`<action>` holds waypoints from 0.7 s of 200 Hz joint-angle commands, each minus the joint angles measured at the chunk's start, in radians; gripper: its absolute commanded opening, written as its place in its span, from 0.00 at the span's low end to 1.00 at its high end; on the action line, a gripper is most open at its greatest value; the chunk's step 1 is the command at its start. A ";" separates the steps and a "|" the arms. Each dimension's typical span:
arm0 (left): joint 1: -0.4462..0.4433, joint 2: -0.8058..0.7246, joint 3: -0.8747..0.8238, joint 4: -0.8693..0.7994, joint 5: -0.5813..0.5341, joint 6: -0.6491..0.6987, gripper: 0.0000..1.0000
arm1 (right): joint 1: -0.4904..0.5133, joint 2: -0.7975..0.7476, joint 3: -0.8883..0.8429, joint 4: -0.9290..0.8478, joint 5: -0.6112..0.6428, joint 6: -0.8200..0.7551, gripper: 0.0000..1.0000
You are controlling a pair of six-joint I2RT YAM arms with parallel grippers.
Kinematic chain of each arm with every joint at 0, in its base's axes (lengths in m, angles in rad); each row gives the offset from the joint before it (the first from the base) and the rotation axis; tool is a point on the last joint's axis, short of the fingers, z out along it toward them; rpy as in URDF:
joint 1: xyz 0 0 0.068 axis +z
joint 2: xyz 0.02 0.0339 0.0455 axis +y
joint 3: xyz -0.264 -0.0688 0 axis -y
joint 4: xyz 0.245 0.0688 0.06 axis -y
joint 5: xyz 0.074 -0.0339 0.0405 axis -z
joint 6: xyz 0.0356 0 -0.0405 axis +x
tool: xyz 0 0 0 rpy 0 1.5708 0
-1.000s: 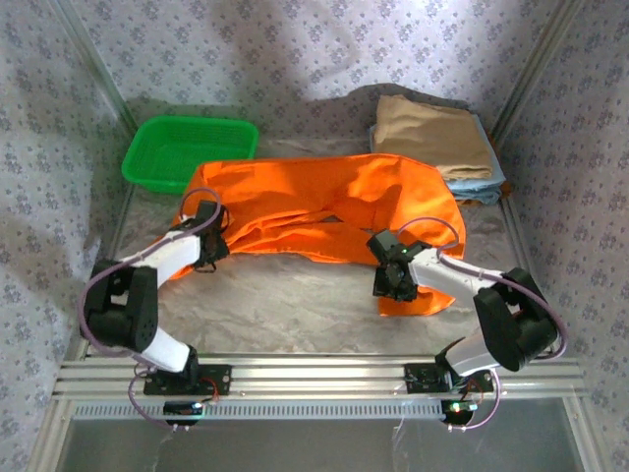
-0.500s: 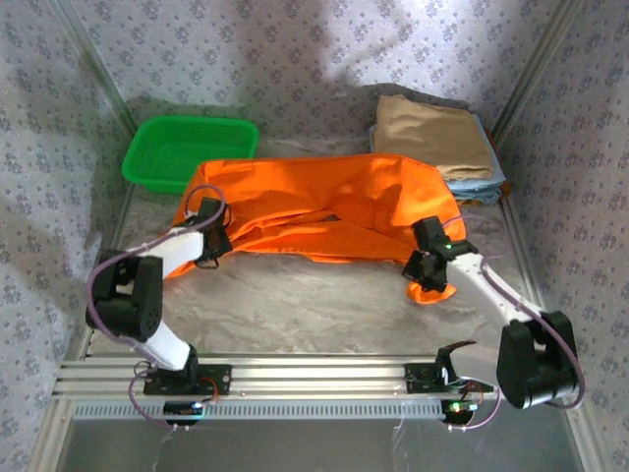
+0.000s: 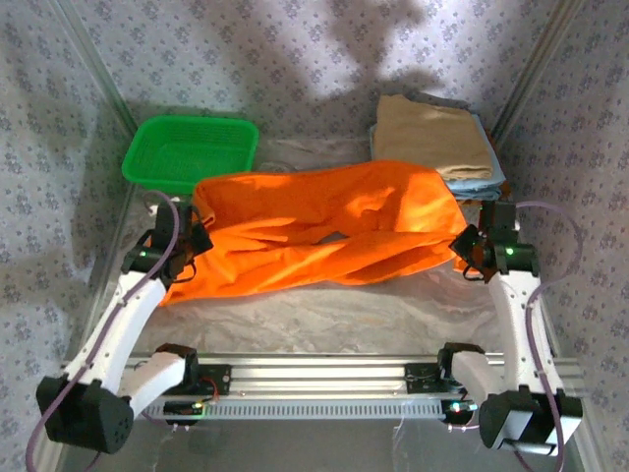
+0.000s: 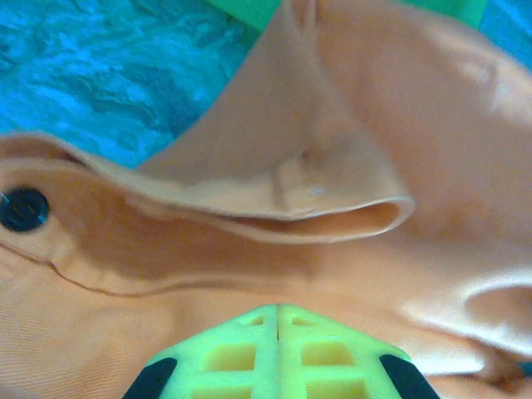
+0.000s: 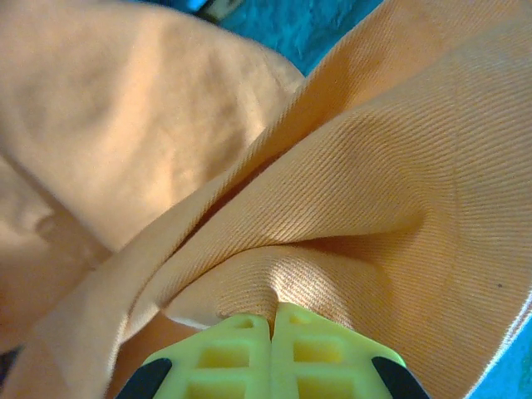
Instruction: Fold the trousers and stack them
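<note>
Trousers (image 3: 324, 231) newly taut between both grippers (image 3: 194, 241) (image 3: 462, 246)

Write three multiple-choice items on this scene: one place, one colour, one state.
1. The basket lies: A) far left B) far right C) at the near edge.
2. The top garment at far right is: A) red B) tan C) green.
3. The left claw and right claw are: A) open B) shut on nothing C) shut on the trousers.
Key: 1 A, it sits in the far left corner; 2 B, tan cloth lies uppermost; 3 C, both pinch orange cloth stretched between them.
</note>
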 commanded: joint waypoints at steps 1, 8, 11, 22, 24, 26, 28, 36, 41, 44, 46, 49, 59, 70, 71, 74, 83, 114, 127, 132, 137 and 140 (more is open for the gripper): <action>0.044 -0.052 0.061 -0.139 0.020 -0.002 0.00 | -0.023 -0.032 0.047 -0.064 -0.015 -0.042 0.00; 0.069 -0.061 0.063 -0.148 0.047 -0.007 0.00 | -0.032 -0.039 0.040 -0.063 -0.012 -0.041 0.00; 0.080 -0.064 0.062 -0.152 0.061 -0.009 0.00 | -0.037 -0.042 0.037 -0.061 -0.012 -0.038 0.00; 0.120 -0.052 0.050 -0.153 0.107 -0.010 0.00 | -0.049 -0.046 0.017 -0.045 -0.026 -0.029 0.00; 0.127 -0.046 0.047 -0.155 0.118 -0.011 0.00 | -0.050 -0.047 0.012 -0.041 -0.027 -0.028 0.00; 0.134 -0.038 0.046 -0.157 0.128 -0.013 0.00 | -0.052 -0.047 0.009 -0.036 -0.026 -0.029 0.00; 0.140 -0.030 0.044 -0.160 0.141 -0.013 0.00 | -0.052 -0.048 0.004 -0.032 -0.028 -0.028 0.00; 0.152 -0.003 0.038 -0.166 0.176 -0.017 0.13 | -0.054 -0.050 -0.014 -0.019 -0.042 -0.028 0.00; 0.147 0.005 0.033 -0.162 0.192 -0.016 0.21 | -0.052 -0.047 -0.024 -0.010 -0.054 -0.028 0.00; 0.140 0.006 0.028 -0.156 0.201 -0.017 0.25 | -0.052 -0.047 -0.031 -0.007 -0.059 -0.028 0.00; 0.132 0.006 0.027 -0.153 0.204 -0.018 0.27 | -0.052 -0.046 -0.033 -0.005 -0.063 -0.028 0.00; 0.118 0.004 0.024 -0.151 0.203 -0.022 0.30 | -0.052 -0.046 -0.038 -0.004 -0.067 -0.027 0.00; 0.030 -0.007 0.026 -0.151 0.167 -0.033 0.40 | -0.052 -0.043 -0.051 0.005 -0.078 -0.029 0.00; -0.124 -0.003 0.041 -0.169 0.091 -0.049 0.51 | -0.051 -0.036 -0.060 0.013 -0.087 -0.033 0.00; -0.137 -0.001 0.042 -0.171 0.088 -0.050 0.52 | -0.050 -0.036 -0.061 0.014 -0.089 -0.032 0.00; -0.179 0.005 0.046 -0.177 0.072 -0.057 0.53 | -0.050 -0.034 -0.062 0.016 -0.091 -0.034 0.00; -0.292 0.031 0.043 -0.182 0.041 -0.071 0.55 | -0.046 -0.030 -0.072 0.024 -0.099 -0.033 0.00; -0.651 0.152 -0.021 -0.110 -0.001 -0.164 0.57 | -0.027 -0.020 -0.099 0.040 -0.110 -0.035 0.00; -0.765 0.228 -0.042 -0.047 -0.005 -0.187 0.57 | -0.022 -0.017 -0.114 0.046 -0.111 -0.035 0.00; -0.792 0.264 -0.040 -0.016 -0.010 -0.188 0.56 | -0.020 -0.015 -0.117 0.049 -0.113 -0.036 0.00; -0.817 0.297 -0.037 0.013 -0.013 -0.178 0.56 | -0.017 -0.014 -0.121 0.051 -0.113 -0.037 0.00; -0.830 0.317 -0.035 0.024 -0.016 -0.173 0.55 | -0.015 -0.013 -0.124 0.052 -0.114 -0.038 0.00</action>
